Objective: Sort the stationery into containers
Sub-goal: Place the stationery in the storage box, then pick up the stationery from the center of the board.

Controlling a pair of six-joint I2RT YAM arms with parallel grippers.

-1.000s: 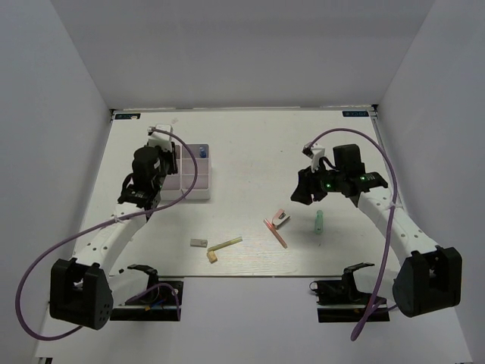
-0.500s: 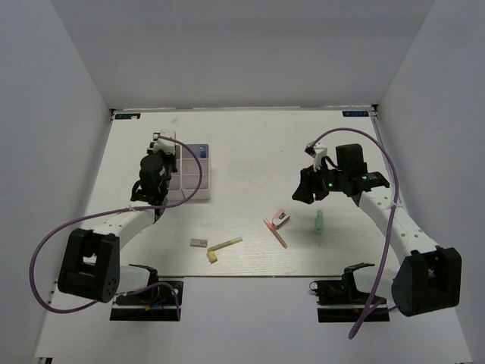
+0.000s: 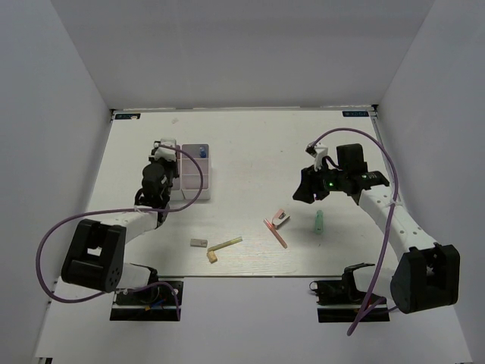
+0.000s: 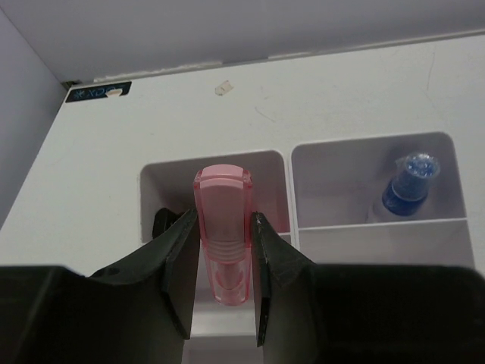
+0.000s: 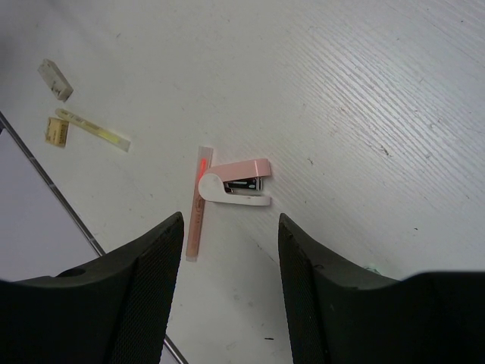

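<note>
My left gripper (image 4: 221, 220) is shut on a translucent pink pen-like piece (image 4: 222, 227) and holds it over the far left compartment of the white organizer box (image 4: 288, 189). A black tip (image 4: 161, 222) shows in that compartment. A clear blue-capped tube (image 4: 409, 182) lies in the neighbouring compartment. My right gripper (image 5: 231, 227) is open and empty, hovering above a pink and white stapler (image 5: 235, 186) and a pink stick (image 5: 196, 208). A yellowish stick (image 5: 92, 130), a tan piece (image 5: 55, 130) and a grey block (image 5: 55, 80) lie farther left. A pale green tube (image 3: 319, 221) lies right of the stapler.
In the top view the organizer (image 3: 200, 180) stands at the left middle of the table, with my left gripper (image 3: 162, 161) over it and my right gripper (image 3: 307, 189) at the right middle. The loose items lie near the front edge (image 3: 250, 274).
My left arm has folded lower and its gripper has shifted slightly right and nearer over the organizer, still holding the pink piece. The right arm has barely moved.
</note>
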